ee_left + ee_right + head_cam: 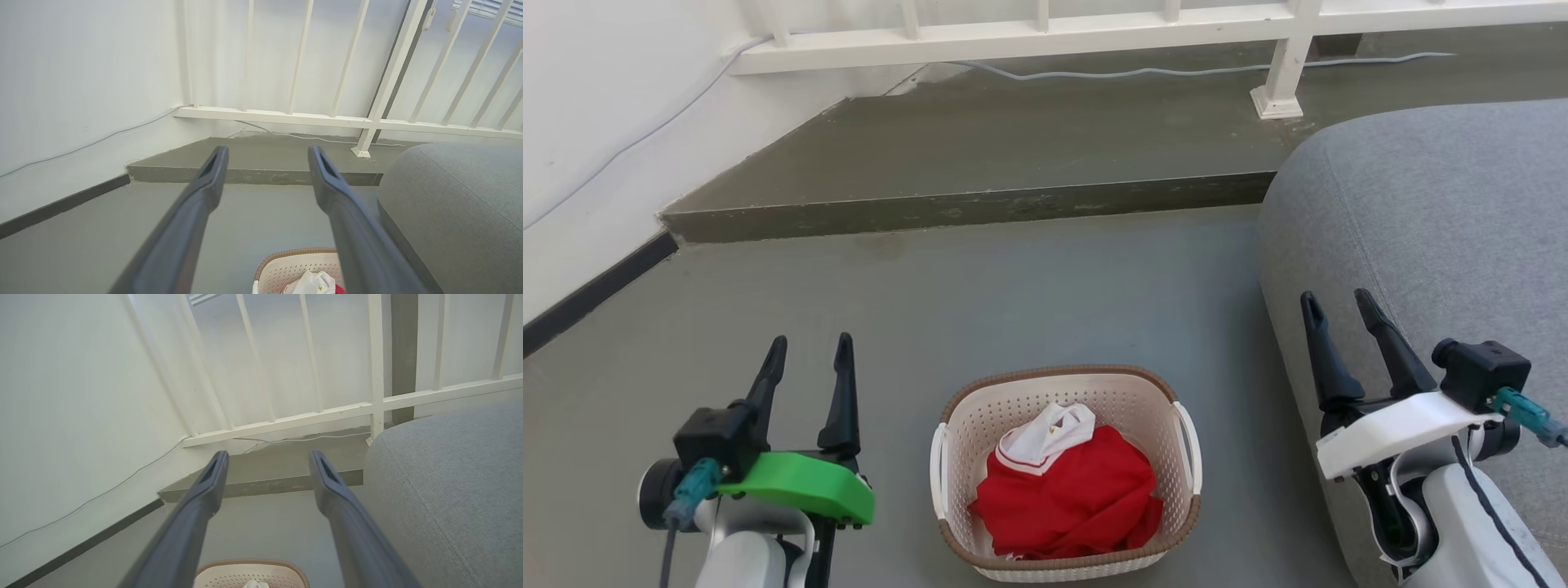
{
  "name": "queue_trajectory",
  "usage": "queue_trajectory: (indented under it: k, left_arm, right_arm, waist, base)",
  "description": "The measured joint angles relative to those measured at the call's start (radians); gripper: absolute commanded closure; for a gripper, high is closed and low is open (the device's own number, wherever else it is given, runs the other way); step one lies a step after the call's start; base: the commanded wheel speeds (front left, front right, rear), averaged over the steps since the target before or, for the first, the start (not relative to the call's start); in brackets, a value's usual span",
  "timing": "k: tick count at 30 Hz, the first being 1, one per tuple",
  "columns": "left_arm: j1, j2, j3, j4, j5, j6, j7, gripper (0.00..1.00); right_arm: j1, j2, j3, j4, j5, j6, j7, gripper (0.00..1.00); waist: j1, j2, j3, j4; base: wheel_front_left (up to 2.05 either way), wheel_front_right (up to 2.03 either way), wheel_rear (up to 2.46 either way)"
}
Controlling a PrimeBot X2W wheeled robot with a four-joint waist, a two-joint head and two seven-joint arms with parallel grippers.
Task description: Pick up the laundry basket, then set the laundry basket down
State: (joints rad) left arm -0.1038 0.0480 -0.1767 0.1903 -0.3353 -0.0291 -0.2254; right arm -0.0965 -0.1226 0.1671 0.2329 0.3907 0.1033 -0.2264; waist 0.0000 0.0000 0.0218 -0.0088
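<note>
A: The laundry basket (996, 416) looks like matt cream plastic, perforated, with a brown woven-look band for a rim.
B: The red garment (1070, 498) inside it is soft, creased cloth with a white collar.
A: The sofa (1421, 220) is grey woven fabric, slightly coarse.
B: The floor (1013, 294) looks like smooth, dull concrete. The railing (1045, 37) is painted white and faintly glossy.

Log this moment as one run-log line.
stage: pre-grasp | left gripper: open, left of basket | right gripper: open, near sofa | basket: on floor, ungrasped, red garment inside
</note>
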Motion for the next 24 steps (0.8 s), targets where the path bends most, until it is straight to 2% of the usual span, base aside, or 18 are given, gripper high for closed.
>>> queue_trajectory:
  k: [7, 24]
  left_arm:
    - [0.000, -0.001, -0.017, -0.004, 0.075, 0.002, -0.026, 0.00]
    - [0.000, -0.001, -0.006, -0.002, 0.075, 0.002, -0.026, 0.00]
  right_arm:
    - [-0.003, 0.004, 0.002, 0.000, -0.085, 0.000, -0.024, 0.00]
    - [-0.003, 0.025, -0.012, 0.000, -0.093, 0.001, -0.024, 0.00]
  waist:
    - [0.0000, 0.0000, 0.001, -0.001]
    - [0.0000, 0.0000, 0.008, -0.002]
  base:
    - [0.00, 0.00, 0.00]
    - [0.00, 0.00, 0.00]
